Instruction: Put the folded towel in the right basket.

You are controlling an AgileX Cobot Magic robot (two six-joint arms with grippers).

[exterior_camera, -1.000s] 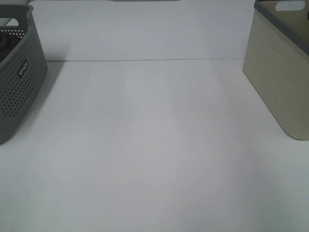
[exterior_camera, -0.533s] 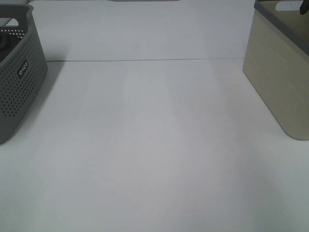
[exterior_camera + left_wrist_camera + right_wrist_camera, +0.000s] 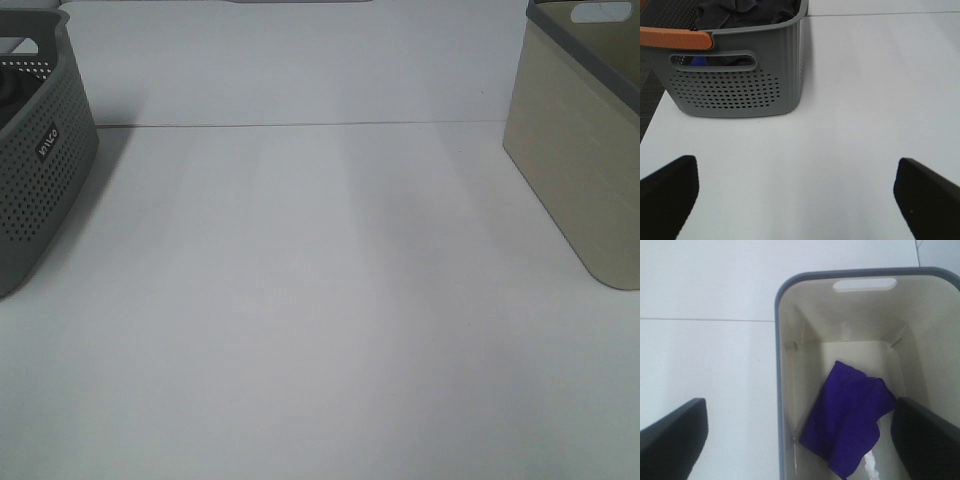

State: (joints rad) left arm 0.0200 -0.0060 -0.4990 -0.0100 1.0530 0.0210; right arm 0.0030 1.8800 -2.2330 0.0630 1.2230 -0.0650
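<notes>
A purple towel (image 3: 852,415) lies crumpled on the floor of the beige basket (image 3: 790,390), seen from above in the right wrist view. The beige basket (image 3: 575,170) stands at the right edge of the exterior high view. My right gripper (image 3: 800,445) is open above the basket, holding nothing; its fingers (image 3: 675,435) show at the frame's lower corners. My left gripper (image 3: 800,197) is open and empty over the white table, in front of the grey basket (image 3: 740,85). Neither arm shows in the exterior high view.
The grey perforated basket (image 3: 35,160) stands at the left edge of the table and holds dark cloths (image 3: 745,12); an orange handle (image 3: 672,37) lies on its rim. White tabletop (image 3: 320,300) spans between the two baskets.
A dark bit of the right arm at the top right corner of the exterior high view has withdrawn out of frame. Nothing else has moved.
</notes>
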